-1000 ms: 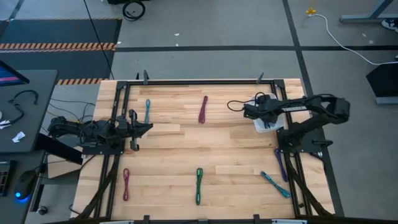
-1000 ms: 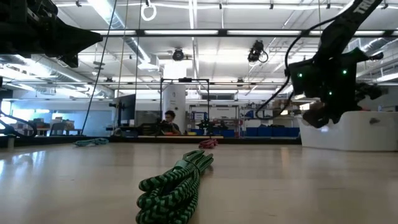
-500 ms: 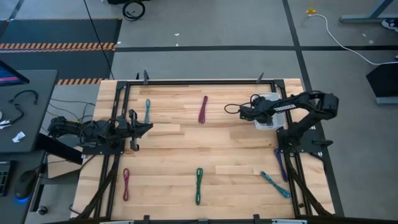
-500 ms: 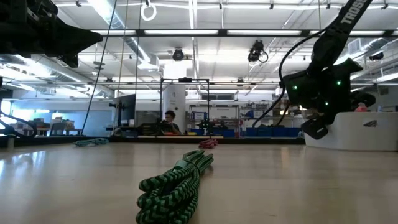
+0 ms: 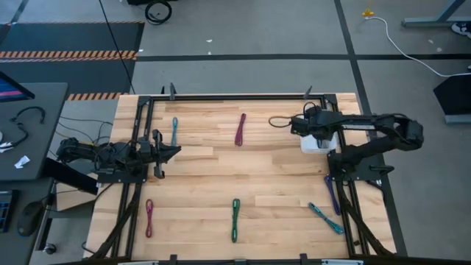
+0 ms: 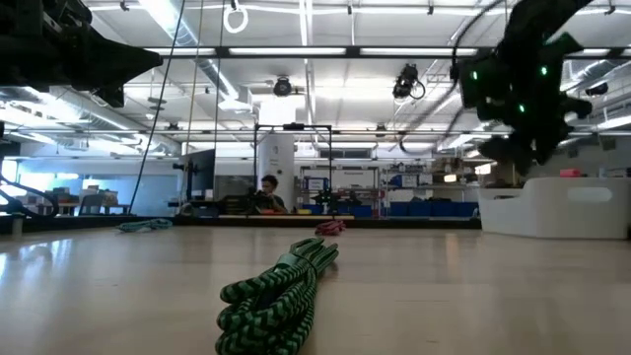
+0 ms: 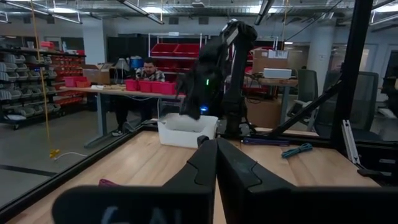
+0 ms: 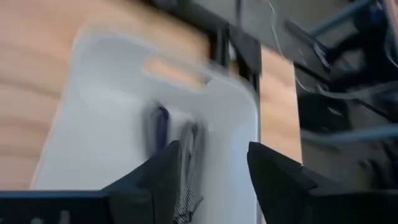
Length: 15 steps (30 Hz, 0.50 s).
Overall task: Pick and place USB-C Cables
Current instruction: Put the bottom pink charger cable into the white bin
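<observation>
Seen from above, the right gripper [image 5: 298, 125] hangs over the inner edge of a white plastic bin [image 5: 324, 143] at the wooden table's [image 5: 280, 177] right side, while the left gripper [image 5: 171, 152] waits near the left edge. Folded USB-C cables lie scattered: a teal bundle [image 5: 175, 131], a maroon bundle [image 5: 241, 129], a red-purple bundle [image 5: 149, 218], a green bundle [image 5: 235, 219], a teal braided bundle [image 5: 325, 218] and a purple bundle [image 5: 332, 194]. At table height, the green bundle [image 6: 281, 291] fills the foreground and the right arm hovers above the bin [image 6: 557, 207]. The left wrist view shows its fingers [image 7: 233, 171] pressed together, empty. The right wrist view shows fingers [image 8: 277, 177] spread wide, empty, above the bin [image 8: 93, 124], where a blue cable [image 8: 161, 127] and a grey cable [image 8: 189, 158] lie.
</observation>
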{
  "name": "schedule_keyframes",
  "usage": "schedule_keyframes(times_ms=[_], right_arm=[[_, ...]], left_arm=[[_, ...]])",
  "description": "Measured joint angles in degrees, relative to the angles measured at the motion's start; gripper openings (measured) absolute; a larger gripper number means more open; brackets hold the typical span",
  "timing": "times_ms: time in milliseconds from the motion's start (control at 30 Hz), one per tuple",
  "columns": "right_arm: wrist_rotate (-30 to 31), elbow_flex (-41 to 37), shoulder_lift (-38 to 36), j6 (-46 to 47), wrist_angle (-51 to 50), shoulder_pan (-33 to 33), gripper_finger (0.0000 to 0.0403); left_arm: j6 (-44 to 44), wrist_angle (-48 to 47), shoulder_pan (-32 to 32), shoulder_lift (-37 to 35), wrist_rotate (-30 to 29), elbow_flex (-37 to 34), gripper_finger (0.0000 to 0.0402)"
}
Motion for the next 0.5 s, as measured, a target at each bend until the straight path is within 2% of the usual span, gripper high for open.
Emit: schedule_keyframes(times_ms=[133, 233, 367, 500], right_arm=[[0.0, 4.5, -3.2, -5.7, 1.0, 1.9, 0.0195], [-0.1, 5.7, -4.9, -11.0, 5.3, 4.1, 0.0192], [-1.8, 5.2, -6.0, -18.5, 17.1, 8.8, 0.019], [-6.9, 1.2, -5.3, -26.2, 37.4, 14.5, 0.019]], left_arm=[[0.0, 0.1, 0.0, 0.0, 0.0, 0.0, 0.001], [0.0, 0.1, 0.0, 0.0, 0.0, 0.0, 0.0014], [-0.2, 0.1, 0.0, 0.0, 0.0, 0.0, 0.0019], [-0.2, 0.2, 0.0, 0.0, 0.0, 0.0, 0.0014]])
